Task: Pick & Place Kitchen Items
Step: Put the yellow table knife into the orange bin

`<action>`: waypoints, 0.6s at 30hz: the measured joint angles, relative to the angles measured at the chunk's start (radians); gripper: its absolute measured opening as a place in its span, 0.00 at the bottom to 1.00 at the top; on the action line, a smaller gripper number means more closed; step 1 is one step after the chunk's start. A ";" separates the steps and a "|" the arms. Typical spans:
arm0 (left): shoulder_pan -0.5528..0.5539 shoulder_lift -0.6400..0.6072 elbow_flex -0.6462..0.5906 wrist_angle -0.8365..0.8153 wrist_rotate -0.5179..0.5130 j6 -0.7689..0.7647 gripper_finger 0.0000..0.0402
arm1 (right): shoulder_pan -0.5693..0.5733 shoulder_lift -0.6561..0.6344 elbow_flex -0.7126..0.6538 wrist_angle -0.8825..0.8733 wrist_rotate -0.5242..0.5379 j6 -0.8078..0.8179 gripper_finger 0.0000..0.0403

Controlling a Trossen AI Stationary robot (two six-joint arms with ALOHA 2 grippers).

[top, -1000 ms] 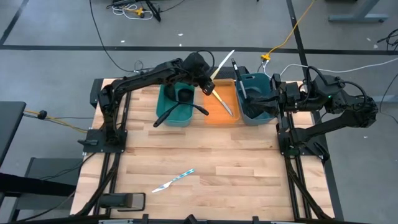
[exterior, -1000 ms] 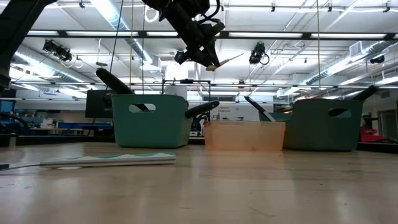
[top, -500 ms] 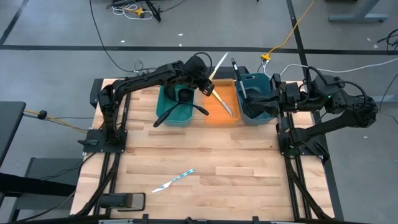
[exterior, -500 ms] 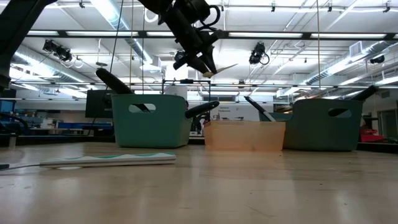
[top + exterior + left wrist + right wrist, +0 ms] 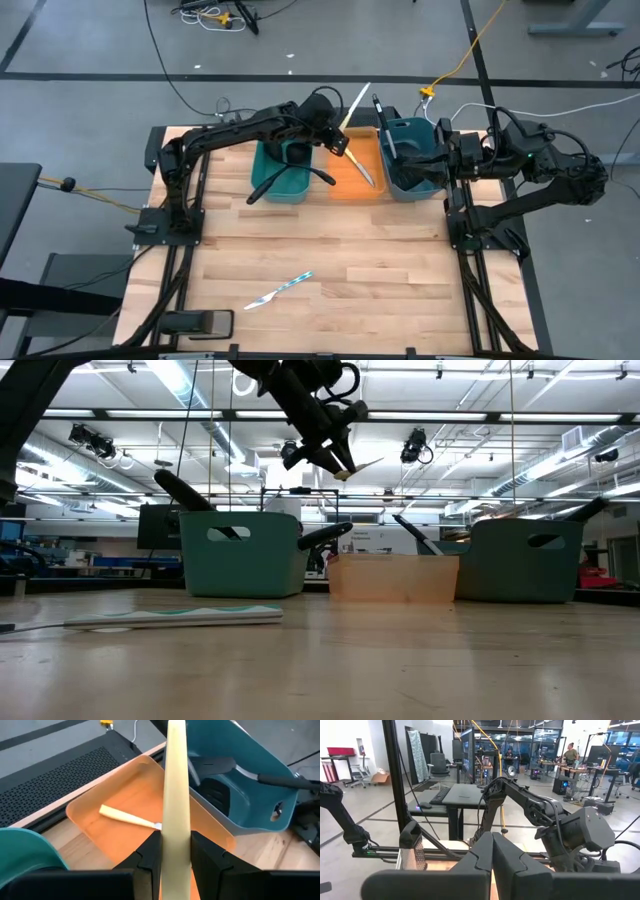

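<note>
A: Our left gripper [image 5: 175, 852] is clamped on the pale knife [image 5: 176, 795], which sticks out past the fingertips, over the tray [image 5: 90, 812]. A second knife [image 5: 129, 818] already lies in the tray, ahead of and below our fingers.

B: What worries us?

A: The grip looks near one end, so the knife may pivot or slip in the jaws. Released from this height, we judge it could bounce, hit the tray rim, or land in the right bin [image 5: 255, 785] just beyond. It might also knock the knife below.

B: And our right gripper [image 5: 492, 855]?

A: Closed on nothing, parked well off by the right bin [image 5: 410, 160].

B: What can't we make out?

A: From the low view the tray's contents are hidden behind its wall. The knife's gripped end is covered by our fingers [image 5: 150, 860]. A blue knife [image 5: 283, 289] lies on the table, far behind us.
</note>
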 joint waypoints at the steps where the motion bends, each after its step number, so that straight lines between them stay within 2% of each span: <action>1: -0.007 0.013 0.001 0.011 -0.003 -0.007 0.21 | 0.000 0.000 0.000 0.000 0.000 0.000 0.02; 4: -0.014 0.042 -0.004 -0.026 0.025 -0.034 0.21 | 0.000 0.000 0.000 0.003 0.000 0.000 0.02; 6: -0.030 0.072 0.002 0.025 0.024 -0.049 0.21 | 0.000 0.000 0.000 0.006 0.000 0.000 0.02; 8: -0.032 0.083 -0.001 -0.019 0.034 -0.050 0.21 | 0.000 0.000 -0.001 0.007 0.000 0.000 0.02; 10: -0.042 0.113 0.003 0.023 0.038 -0.059 0.21 | 0.000 0.000 -0.001 0.007 0.000 0.001 0.02; 18: -0.057 0.180 0.002 -0.003 0.085 -0.094 0.21 | 0.000 0.000 -0.001 0.006 0.000 0.000 0.02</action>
